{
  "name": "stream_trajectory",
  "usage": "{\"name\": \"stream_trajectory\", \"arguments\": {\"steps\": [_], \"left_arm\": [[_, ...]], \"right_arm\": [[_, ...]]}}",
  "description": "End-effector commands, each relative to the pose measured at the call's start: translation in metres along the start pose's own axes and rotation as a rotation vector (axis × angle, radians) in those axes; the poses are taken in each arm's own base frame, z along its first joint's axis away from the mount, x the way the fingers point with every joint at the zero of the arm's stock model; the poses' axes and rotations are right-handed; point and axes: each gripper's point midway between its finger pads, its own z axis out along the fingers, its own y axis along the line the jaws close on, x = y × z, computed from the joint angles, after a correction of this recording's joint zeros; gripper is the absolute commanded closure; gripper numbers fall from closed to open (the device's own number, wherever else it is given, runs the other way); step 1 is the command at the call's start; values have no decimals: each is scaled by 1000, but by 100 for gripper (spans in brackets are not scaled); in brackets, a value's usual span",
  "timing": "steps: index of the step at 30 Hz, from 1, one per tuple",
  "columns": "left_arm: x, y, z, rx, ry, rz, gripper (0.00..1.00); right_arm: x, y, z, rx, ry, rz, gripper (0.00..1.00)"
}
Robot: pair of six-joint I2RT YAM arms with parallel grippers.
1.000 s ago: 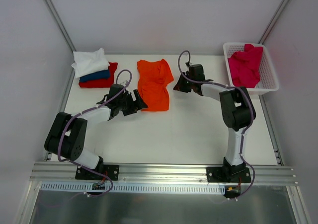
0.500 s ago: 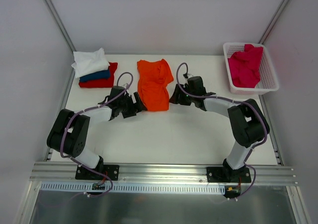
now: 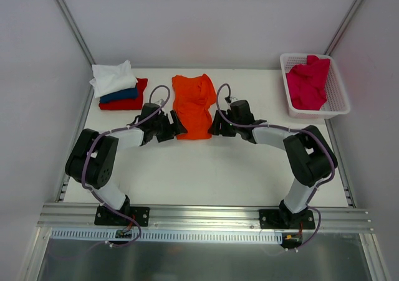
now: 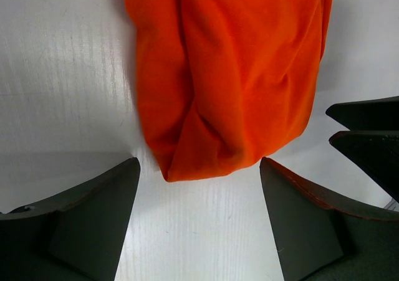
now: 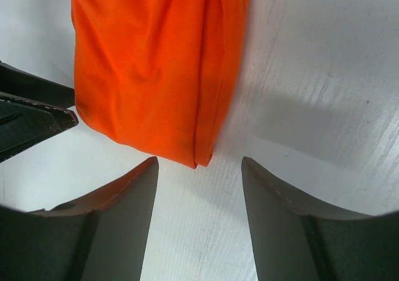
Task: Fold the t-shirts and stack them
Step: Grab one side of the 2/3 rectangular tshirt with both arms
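The left claw [image 4: 198,167] is released and empty, with one near corner of the orange t-shirt [image 4: 224,75] lying just between its fingertips. The right claw [image 5: 199,162], likewise released and empty, frames the other near corner on the white table [image 3: 206,162].

The orange t-shirt [image 4: 230,75] is cut off by the top edge in both wrist views. The red t-shirt [image 3: 124,104] is largely covered by the dark blue t-shirt [image 3: 120,95].
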Motion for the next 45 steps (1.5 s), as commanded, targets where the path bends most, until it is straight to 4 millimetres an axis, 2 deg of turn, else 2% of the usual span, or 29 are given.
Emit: {"name": "stream_trajectory", "arguments": {"steps": [1, 9, 26, 32, 39, 40, 45], "left_arm": [[-5, 8, 5, -23, -6, 10, 21], [0, 13, 7, -32, 3, 6, 21], [4, 16, 19, -34, 30, -8, 25], [8, 18, 17, -33, 35, -7, 38], [12, 17, 14, -21, 40, -9, 57], [13, 17, 14, -19, 42, -9, 63], [17, 13, 14, 2, 51, -11, 82]], "right_arm": [[-16, 10, -3, -29, -58, -4, 41], [-3, 3, 14, -36, -38, 31, 41], [8, 6, 34, -57, -18, 60, 44], [8, 12, 39, -68, -12, 59, 66], [11, 18, 39, -75, -9, 55, 78], [11, 17, 39, -73, -8, 56, 82], [14, 20, 36, -75, -7, 50, 92]]}}
